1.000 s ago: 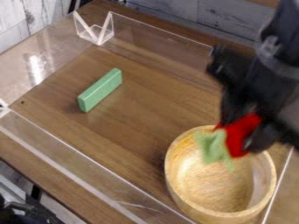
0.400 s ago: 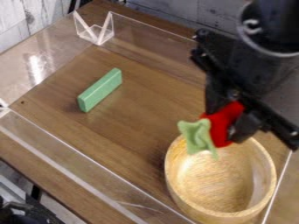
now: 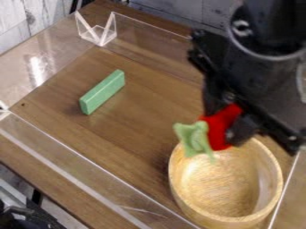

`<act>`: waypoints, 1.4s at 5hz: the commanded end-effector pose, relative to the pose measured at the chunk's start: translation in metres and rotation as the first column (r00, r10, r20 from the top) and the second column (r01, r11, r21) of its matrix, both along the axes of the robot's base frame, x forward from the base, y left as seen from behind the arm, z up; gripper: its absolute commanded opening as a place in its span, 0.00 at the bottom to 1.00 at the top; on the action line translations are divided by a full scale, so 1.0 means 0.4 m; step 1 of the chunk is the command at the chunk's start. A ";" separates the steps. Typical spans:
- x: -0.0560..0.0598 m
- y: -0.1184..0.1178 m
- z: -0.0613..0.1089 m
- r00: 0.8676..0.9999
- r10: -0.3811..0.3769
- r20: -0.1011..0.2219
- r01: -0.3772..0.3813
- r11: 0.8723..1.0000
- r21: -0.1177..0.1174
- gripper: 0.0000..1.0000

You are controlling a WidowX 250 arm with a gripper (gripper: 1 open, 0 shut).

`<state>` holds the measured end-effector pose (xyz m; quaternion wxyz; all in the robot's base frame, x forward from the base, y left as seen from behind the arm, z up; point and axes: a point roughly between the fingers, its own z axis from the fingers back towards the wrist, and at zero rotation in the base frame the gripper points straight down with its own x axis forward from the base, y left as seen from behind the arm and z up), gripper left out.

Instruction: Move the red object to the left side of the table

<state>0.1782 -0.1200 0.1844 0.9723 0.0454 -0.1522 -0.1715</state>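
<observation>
Toward the lower right of the frame, your hand [image 3: 223,131] is pinching the red object [image 3: 220,124] just above the upper left rim of the wooden bowl [image 3: 227,192], clear of the worktop [image 3: 143,112]. Its green leafy end [image 3: 192,139] hangs out to the left. Expect a light, stiff, glossy toy, likely slippery between the fingers, so your hold belongs on the rounded red body, not the leaf. A green block [image 3: 102,91] lies well apart at left.
</observation>
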 end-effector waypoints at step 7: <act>0.118 0.136 -0.034 0.991 0.124 0.054 -0.125 0.992 0.004 0.00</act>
